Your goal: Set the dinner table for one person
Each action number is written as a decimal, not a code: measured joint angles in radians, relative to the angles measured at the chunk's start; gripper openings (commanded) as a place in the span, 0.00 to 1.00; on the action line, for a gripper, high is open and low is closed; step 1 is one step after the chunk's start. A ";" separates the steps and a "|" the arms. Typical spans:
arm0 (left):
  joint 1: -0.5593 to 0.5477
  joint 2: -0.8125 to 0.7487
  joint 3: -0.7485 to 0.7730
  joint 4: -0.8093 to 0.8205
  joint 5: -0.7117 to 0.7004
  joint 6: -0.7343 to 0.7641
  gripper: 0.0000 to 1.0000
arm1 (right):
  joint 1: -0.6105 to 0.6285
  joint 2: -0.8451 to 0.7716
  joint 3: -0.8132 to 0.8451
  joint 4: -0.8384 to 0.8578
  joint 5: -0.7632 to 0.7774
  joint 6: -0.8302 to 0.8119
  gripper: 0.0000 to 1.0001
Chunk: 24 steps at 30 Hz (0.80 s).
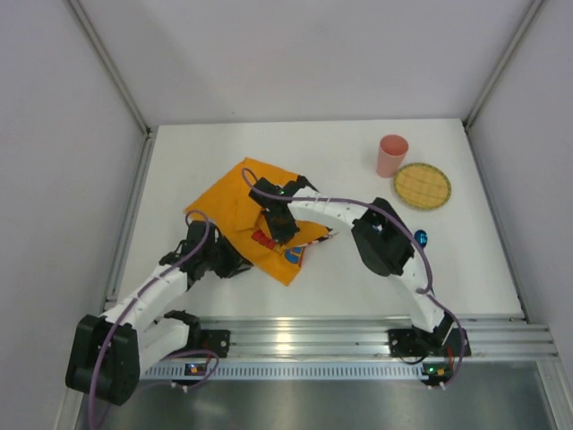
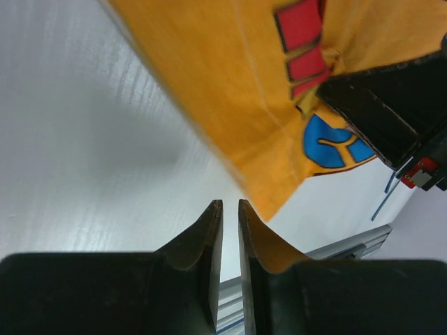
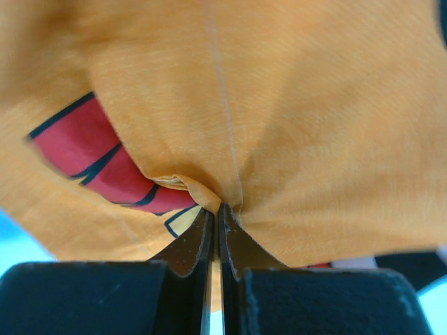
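Observation:
The orange cartoon-print cloth (image 1: 235, 202) lies rumpled on the white dinner table (image 1: 340, 148), left of centre. My right gripper (image 1: 285, 231) reaches across onto the cloth and is shut on a pinched fold of it (image 3: 314, 139); its jaws (image 3: 215, 207) close on the fabric near the red print. My left gripper (image 1: 235, 262) sits at the cloth's near-left edge, just above the table. In the left wrist view its fingers (image 2: 229, 204) are almost together with nothing between them. The cloth's corner (image 2: 230, 91) hangs just beyond them, apart.
A pink cup (image 1: 391, 154) stands at the back right, with a round woven yellow plate (image 1: 423, 185) beside it. A small blue object (image 1: 420, 238) lies by the right arm's elbow. An aluminium rail (image 1: 358, 336) runs along the near edge.

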 measured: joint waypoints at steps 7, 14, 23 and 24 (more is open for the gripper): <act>-0.069 -0.022 -0.059 0.062 -0.014 -0.074 0.32 | 0.027 0.141 0.215 0.029 -0.224 0.072 0.00; -0.082 -0.007 -0.065 0.039 -0.076 -0.099 0.58 | 0.028 0.150 0.218 0.044 -0.311 0.108 0.00; -0.211 0.256 0.101 -0.011 -0.134 -0.099 0.50 | -0.019 0.150 0.216 0.045 -0.369 0.140 0.00; -0.227 0.291 0.124 -0.011 -0.133 -0.100 0.46 | -0.028 0.150 0.216 0.044 -0.372 0.143 0.00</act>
